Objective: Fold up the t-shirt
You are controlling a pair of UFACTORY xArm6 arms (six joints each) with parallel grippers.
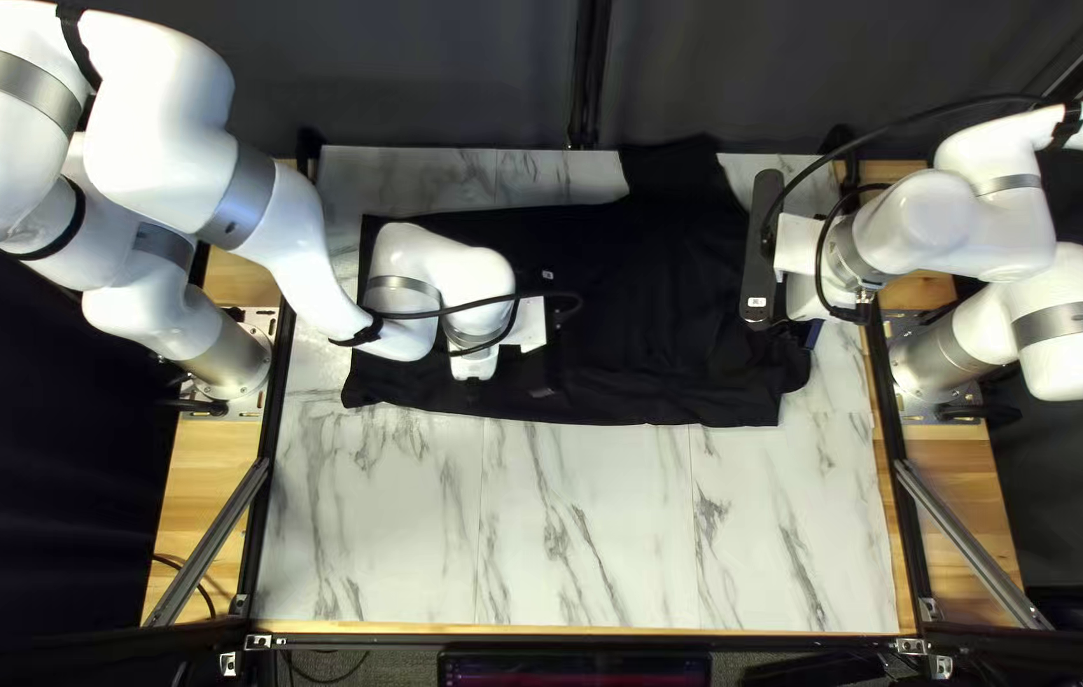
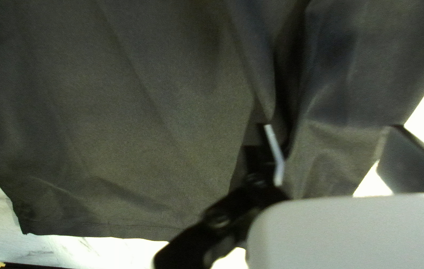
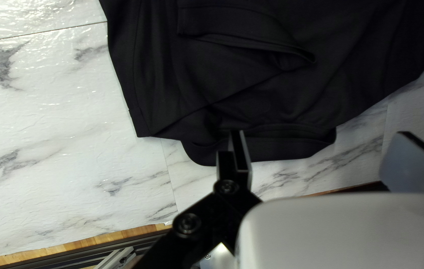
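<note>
While one black t-shirt (image 1: 669,280) sprawls left to right over the far half of the one table (image 1: 593,534), two grippers work here: left gripper (image 1: 526,326) over its left part, right gripper (image 1: 804,274) at its right end, each with two fingers wide apart, gripping nothing!

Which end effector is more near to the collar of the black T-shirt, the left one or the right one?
Right. The right end effector is at the collar; the left end effector is farther off, over the shirt toward its hem.
</note>
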